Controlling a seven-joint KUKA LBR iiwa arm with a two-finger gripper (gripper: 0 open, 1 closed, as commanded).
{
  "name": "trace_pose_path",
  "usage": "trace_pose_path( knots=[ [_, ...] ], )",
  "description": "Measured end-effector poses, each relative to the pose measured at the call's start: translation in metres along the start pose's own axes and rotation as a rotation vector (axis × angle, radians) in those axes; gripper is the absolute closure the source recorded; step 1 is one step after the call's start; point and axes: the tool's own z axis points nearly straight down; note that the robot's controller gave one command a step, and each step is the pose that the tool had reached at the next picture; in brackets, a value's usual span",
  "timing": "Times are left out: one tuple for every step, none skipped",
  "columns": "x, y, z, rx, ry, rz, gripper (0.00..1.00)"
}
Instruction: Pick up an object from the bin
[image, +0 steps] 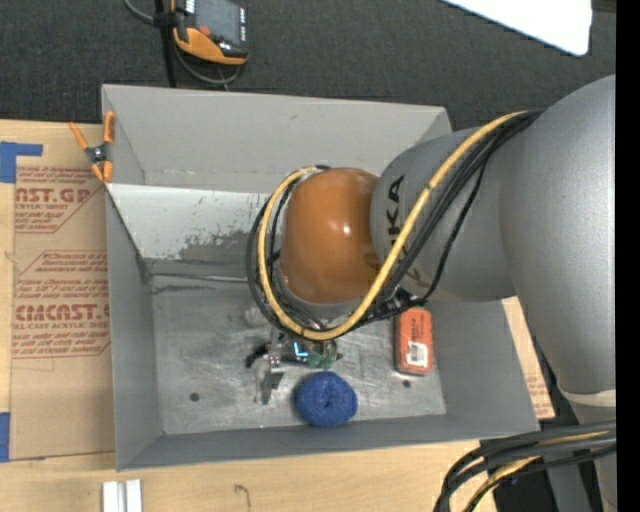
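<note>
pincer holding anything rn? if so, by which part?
Nothing visibly held. The pincer is low over the bin floor, just left of the blue ball.

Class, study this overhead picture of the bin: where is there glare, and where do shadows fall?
Camera view: a pale glare patch sits on the arm's orange cover; the bin floor darkens beneath the arm, along the foot of its back wall; the blue ball is evenly lit, without glare.

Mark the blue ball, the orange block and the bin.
blue ball (325, 399): camera view, middle of its top.
orange block (413, 341): camera view, its labelled upper face.
bin (200, 335): camera view, bare floor, left part.
</note>
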Motion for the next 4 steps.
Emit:
trace_pose_path(
  knots=[
    [-0.002,-0.001,-0.004,-0.001,-0.007,0.002,0.00],
    [-0.022,-0.026,-0.001,-0.002,-0.008,-0.091,0.00],
    [-0.041,-0.064,0.022,0.000,-0.009,-0.083,0.00],
    [-0.054,-0.074,0.021,0.000,-0.006,-0.076,0.00]
  ],
)
